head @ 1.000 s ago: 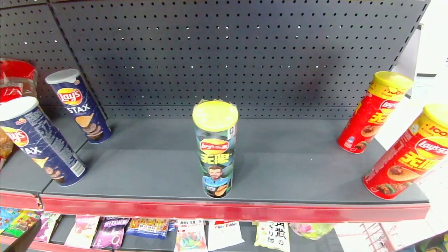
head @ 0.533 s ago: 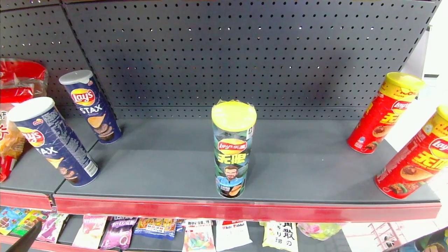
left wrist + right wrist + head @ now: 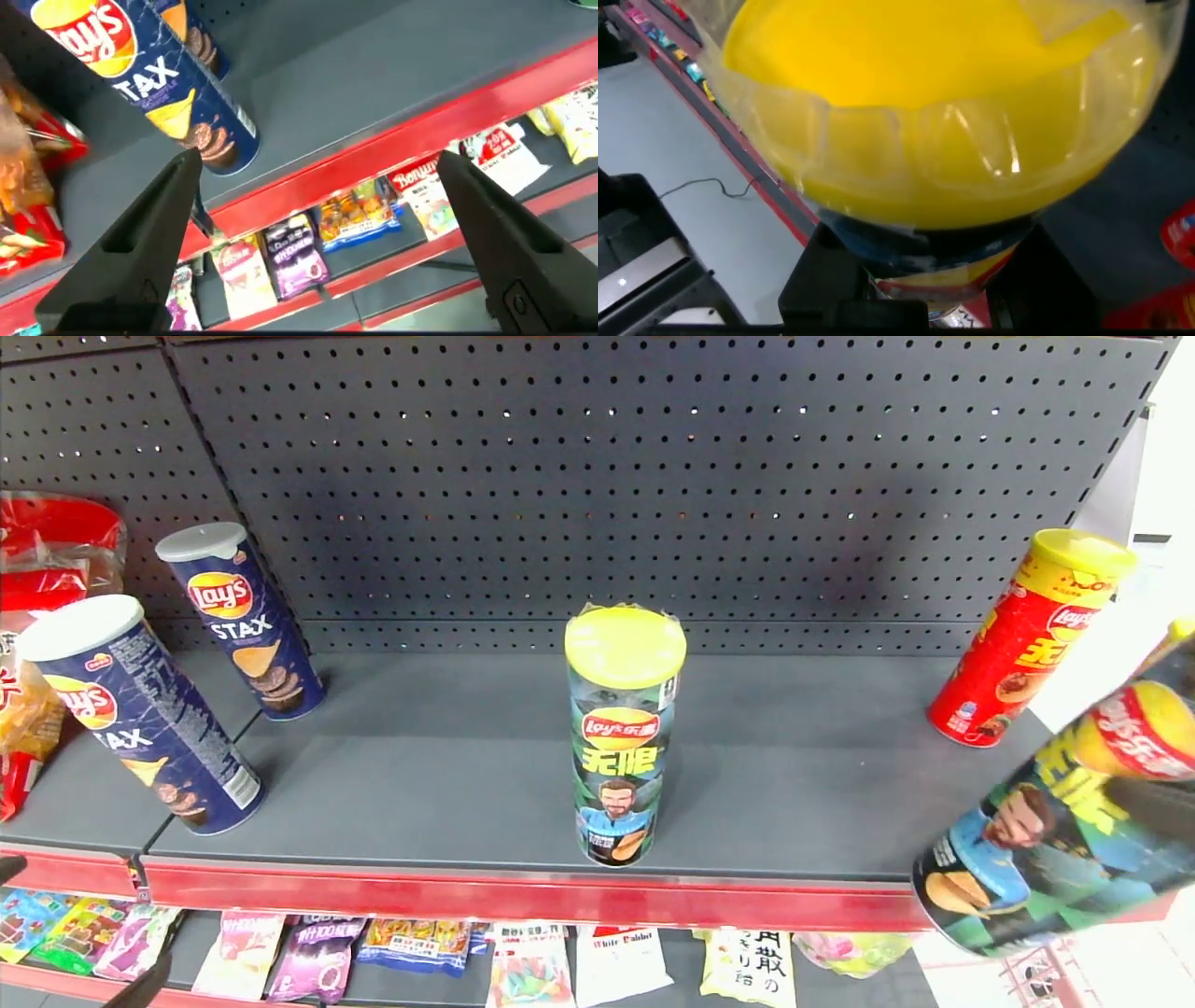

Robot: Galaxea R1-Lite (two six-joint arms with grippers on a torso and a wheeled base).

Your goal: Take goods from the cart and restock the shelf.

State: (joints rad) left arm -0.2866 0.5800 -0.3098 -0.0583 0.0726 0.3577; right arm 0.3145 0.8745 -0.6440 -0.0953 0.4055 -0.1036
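- Green and blue under a yellow lid, the held can (image 3: 1046, 840) hangs tilted in front of the right end of the shelf (image 3: 448, 775). Its base points down toward the left and it is not yet over the deck.
- The right gripper (image 3: 920, 280) is clamped round the can's body some way below the lid (image 3: 915, 103), with a dark finger on either side.
- The left gripper (image 3: 318, 161) has its fingers spread wide and carries nothing. It sits low by the red front edge (image 3: 392, 140), near the front navy can (image 3: 177, 93).
- The step in hand looks like carrying the can in and setting it down. A good spot is the bare stretch just behind the standing green can, close to it, as the other cans stand in front-and-back pairs.
- To do it well, bring the can upright before it crosses the front edge, so the base clears that raised lip instead of catching on it.
- Lower it straight down until the whole base is flat on the deck. A tall, narrow can let go on a lean is likely to topple and roll.
- Turning the label forward to match its twin would leave a tidy row.
- Loosen the grip only once the can stands by itself, then draw back level, without brushing the lid.
- The left arm is best kept low and clear of the navy cans.
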